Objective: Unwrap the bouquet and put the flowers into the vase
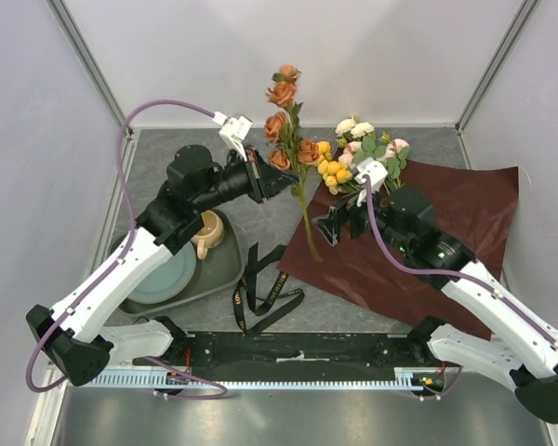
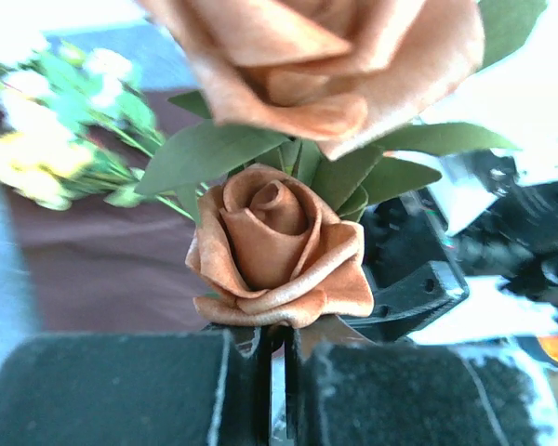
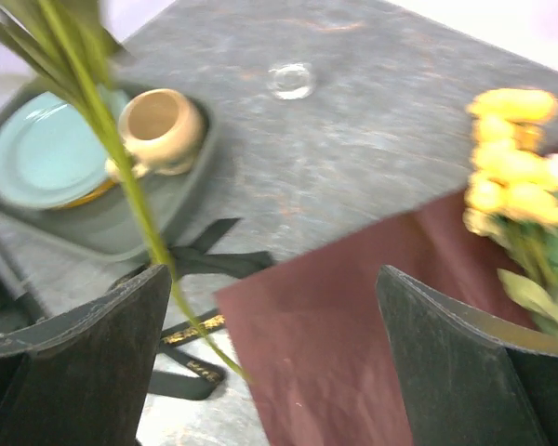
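The left gripper (image 1: 265, 177) is clenched on the stem of a rust-orange rose spray (image 1: 284, 125), just under one of its blooms. In the left wrist view its black pads (image 2: 121, 390) are pressed together with only a sliver between them, and the bloom sits directly above. The spray is held clear of the grey table (image 1: 158, 149), blooms toward the back wall. Its long green stem slants down and ends over the near left edge of the maroon paper (image 1: 446, 223). The right gripper (image 1: 339, 223) is released, fingers (image 3: 102, 344) spread wide and grasping nothing. The spray's stem passes close by the finger on the left of the right wrist view; contact cannot be confirmed. The paper lies opened flat on the right half of the table. The other flowers (image 1: 358, 153), yellow, pink and cream-white, lie in a bunch on its far left corner. The black ribbon (image 1: 260, 290) with gold lettering lies loose on the table, just left of the paper. The clear glass vase (image 3: 291, 80) stands upright on bare table beyond the tray, apart from it, with no flowers in it. The dark tray (image 1: 225, 265) at left holds a pale teal plate (image 1: 163, 274) and a tan mug (image 1: 207, 234).
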`<state>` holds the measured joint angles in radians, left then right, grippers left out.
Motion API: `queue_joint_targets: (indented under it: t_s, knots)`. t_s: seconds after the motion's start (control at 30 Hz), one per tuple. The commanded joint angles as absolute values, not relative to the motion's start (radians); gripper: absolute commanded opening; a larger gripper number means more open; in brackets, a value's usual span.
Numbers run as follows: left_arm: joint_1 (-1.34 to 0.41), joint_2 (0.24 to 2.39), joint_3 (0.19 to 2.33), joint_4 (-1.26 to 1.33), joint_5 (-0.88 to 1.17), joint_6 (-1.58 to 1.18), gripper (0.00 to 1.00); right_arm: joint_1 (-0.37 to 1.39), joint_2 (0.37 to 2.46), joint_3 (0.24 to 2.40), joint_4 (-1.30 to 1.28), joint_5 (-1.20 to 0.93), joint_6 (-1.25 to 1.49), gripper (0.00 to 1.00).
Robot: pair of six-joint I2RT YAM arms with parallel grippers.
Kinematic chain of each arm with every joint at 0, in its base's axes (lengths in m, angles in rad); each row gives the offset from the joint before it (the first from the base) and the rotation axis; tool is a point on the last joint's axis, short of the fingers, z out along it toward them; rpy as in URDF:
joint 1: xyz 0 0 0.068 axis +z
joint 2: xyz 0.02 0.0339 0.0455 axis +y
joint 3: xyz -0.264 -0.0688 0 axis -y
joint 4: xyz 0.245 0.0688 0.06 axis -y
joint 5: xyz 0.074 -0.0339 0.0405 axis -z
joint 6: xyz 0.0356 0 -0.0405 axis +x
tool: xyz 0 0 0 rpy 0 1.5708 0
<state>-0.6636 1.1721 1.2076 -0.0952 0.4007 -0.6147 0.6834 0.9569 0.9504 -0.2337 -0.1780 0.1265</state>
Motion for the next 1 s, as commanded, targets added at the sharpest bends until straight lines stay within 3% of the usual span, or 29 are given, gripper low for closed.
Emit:
queue_joint_targets:
  t_s: [0.0, 0.3, 0.57, 0.97]
  knots:
    - [-0.64, 1.16, 1.4, -0.276, 0.15, -0.318, 0.02, 0.683, 0.83, 0.974, -0.295, 0.208, 0.144, 0.98]
    - [-0.548, 1.256, 1.646, -0.198, -0.261, 0.05, 0.02, 0.683, 0.764, 0.899, -0.35, 0.258, 0.162, 0.98]
    - [-0.365, 1.425, 1.88, -0.175, -0.223, 0.029, 0.02, 0.683, 0.759, 0.881, -0.354, 0.242, 0.181, 0.98]
    - [-0.19, 1.488, 1.873, -0.132, -0.046, -0.186, 0.02, 0.683, 0.787, 0.907, -0.377, 0.296, 0.137, 0.98]
